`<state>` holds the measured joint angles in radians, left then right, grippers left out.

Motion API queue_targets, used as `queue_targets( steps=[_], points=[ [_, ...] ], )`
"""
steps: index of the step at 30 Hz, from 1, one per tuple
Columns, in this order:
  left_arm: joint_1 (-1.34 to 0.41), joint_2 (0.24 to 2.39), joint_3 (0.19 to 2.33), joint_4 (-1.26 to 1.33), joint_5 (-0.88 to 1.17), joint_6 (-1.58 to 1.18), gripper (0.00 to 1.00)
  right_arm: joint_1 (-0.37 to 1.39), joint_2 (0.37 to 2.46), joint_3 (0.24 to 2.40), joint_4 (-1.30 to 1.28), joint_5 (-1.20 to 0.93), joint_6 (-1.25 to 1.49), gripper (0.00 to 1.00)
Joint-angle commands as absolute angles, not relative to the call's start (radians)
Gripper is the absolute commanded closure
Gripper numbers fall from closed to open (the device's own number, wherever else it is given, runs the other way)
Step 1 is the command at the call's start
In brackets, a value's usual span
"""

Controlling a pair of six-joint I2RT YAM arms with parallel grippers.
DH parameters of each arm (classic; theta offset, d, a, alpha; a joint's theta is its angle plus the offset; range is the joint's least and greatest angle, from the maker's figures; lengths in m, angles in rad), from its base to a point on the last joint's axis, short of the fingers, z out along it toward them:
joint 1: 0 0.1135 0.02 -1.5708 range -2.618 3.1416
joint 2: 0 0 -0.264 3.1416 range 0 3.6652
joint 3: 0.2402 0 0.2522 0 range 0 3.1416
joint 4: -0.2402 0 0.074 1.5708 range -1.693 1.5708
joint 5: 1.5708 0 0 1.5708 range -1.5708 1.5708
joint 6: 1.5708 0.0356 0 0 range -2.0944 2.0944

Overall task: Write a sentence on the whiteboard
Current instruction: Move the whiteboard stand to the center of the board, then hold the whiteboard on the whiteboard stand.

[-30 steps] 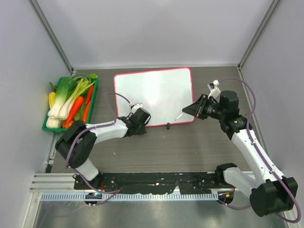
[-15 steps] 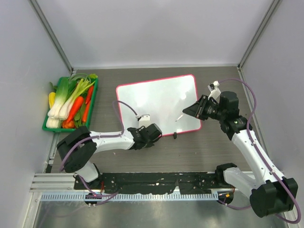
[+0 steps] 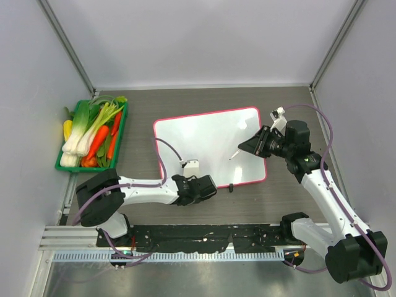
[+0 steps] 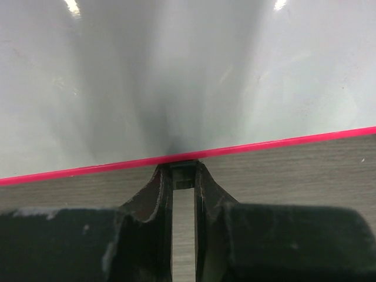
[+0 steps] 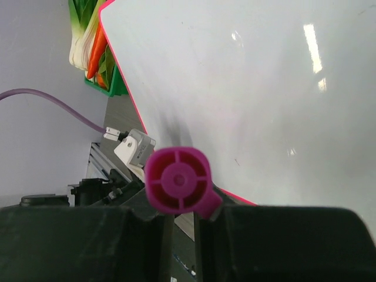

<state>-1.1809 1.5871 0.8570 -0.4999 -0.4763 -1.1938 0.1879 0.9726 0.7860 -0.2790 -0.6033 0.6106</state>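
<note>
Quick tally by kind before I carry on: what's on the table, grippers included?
whiteboard: 1
marker: 1
green tray of vegetables: 1
grippers, left gripper and right gripper: 2
Total: 5

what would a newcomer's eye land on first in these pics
The glossy whiteboard with its pink-red frame dominates the middle, the left gripper pinching its near edge. The right gripper holds a marker with a magenta end above it, and a green tray of vegetables sits far left.
</note>
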Motion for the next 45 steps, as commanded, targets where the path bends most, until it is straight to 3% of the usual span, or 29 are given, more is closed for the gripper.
queue_targets(
  steps=[1,8,9,11,17,24,30,34,40,45],
  points=[
    [-1.259,1.563,0.876,-0.613,-0.419,-1.268,1.00,0.186,0.950,0.785,-0.262,-0.604,0.586,0.99],
    [-1.339,1.565,0.900,-0.661,-0.425,-1.325,1.00,0.184,0.946,0.772,-0.261,-0.603,0.583,0.99],
    [-1.344,1.568,0.903,-0.660,-0.422,-1.330,0.96,0.183,0.946,0.770,-0.262,-0.601,0.583,0.99],
    [-1.348,1.574,0.911,-0.657,-0.417,-1.330,0.83,0.186,0.950,0.770,-0.261,-0.601,0.583,0.99],
    [-1.384,1.559,0.948,-0.695,-0.440,-1.325,0.27,0.184,0.934,0.779,-0.262,-0.607,0.584,0.99],
    [-1.375,1.396,0.968,-0.634,-0.440,-1.130,0.00,0.187,0.928,0.810,-0.259,-0.606,0.595,0.99],
    [-1.177,1.302,1.072,-0.583,-0.245,-0.861,0.00,0.186,0.962,0.856,-0.247,-0.589,0.571,0.99],
    [-0.997,1.237,1.106,-0.563,-0.051,-0.825,0.00,0.183,0.988,0.916,-0.291,-0.592,0.526,0.99],
    [-0.948,1.138,1.063,-0.490,-0.092,-0.867,0.00,0.184,1.008,0.985,-0.413,-0.565,0.442,0.99],
    [-0.940,1.121,0.985,-0.387,-0.086,-0.787,0.00,0.186,0.954,0.901,-0.401,-0.560,0.391,0.99]
  ],
)
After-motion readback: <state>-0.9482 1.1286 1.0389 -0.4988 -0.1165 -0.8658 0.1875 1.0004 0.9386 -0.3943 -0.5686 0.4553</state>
